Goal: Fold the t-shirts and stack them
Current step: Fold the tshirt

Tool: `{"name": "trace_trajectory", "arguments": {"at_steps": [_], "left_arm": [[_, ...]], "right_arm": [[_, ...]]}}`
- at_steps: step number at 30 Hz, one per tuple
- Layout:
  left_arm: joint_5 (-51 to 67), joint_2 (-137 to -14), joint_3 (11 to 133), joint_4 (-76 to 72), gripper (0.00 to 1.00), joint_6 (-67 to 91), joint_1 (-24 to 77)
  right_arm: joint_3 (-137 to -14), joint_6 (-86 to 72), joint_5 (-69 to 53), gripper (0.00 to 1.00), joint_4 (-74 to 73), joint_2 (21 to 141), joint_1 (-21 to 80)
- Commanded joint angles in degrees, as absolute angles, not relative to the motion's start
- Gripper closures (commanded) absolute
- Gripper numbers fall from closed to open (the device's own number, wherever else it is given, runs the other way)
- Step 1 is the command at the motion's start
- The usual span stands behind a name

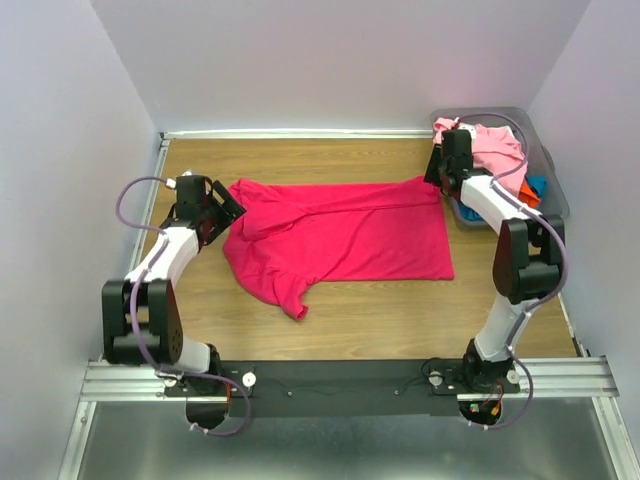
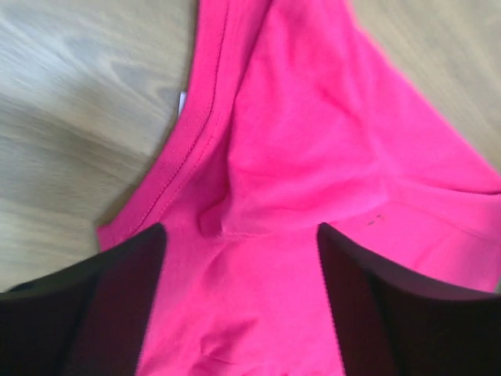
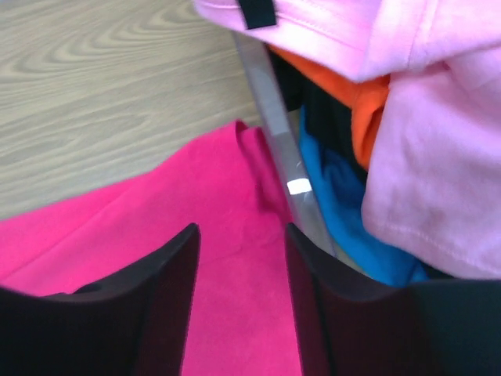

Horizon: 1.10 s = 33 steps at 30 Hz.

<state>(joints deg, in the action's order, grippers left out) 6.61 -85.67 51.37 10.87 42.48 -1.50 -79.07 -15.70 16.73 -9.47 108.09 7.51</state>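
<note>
A crimson-magenta t-shirt [image 1: 345, 235] lies spread across the wooden table, its left part bunched and a sleeve trailing toward the front. My left gripper [image 1: 230, 206] hovers over the shirt's left end; in the left wrist view it [image 2: 241, 235] stands wide open above the cloth by the collar seam [image 2: 196, 133]. My right gripper [image 1: 437, 178] is at the shirt's far right corner, beside the bin; in the right wrist view it [image 3: 241, 231] is open with flat magenta cloth [image 3: 235, 298] under the gap. Nothing is pinched by either.
A grey plastic bin [image 1: 556, 195] stands at the back right, its wall [image 3: 274, 117] just right of my right fingers. It holds a light pink shirt [image 3: 438, 157] on top, with orange [image 3: 368, 102], blue [image 3: 344, 204] and black [image 3: 325, 110] cloth beneath. White walls enclose the table.
</note>
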Motion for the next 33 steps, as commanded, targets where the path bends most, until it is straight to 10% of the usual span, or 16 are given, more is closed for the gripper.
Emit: {"name": "trace_trajectory", "arguments": {"at_steps": [1,26,29,33], "left_arm": [[1.06,-77.19,49.31,11.77,0.11,41.14,-1.85],[3.52,-74.88,32.96,16.88,0.18,39.81,7.29],[3.25,-75.15,32.17,16.52,0.30,39.81,7.47],[3.25,-74.36,32.60,17.66,0.82,39.64,7.65]], "right_arm": [[-76.39,-17.67,8.64,0.41,-14.94,101.96,7.82],[-58.54,-19.59,-14.06,0.43,-11.08,97.91,48.95],[-58.89,-20.39,-13.36,0.43,-10.55,99.49,49.13],[-58.97,-20.48,-10.99,0.43,-10.55,99.05,49.13]]}}
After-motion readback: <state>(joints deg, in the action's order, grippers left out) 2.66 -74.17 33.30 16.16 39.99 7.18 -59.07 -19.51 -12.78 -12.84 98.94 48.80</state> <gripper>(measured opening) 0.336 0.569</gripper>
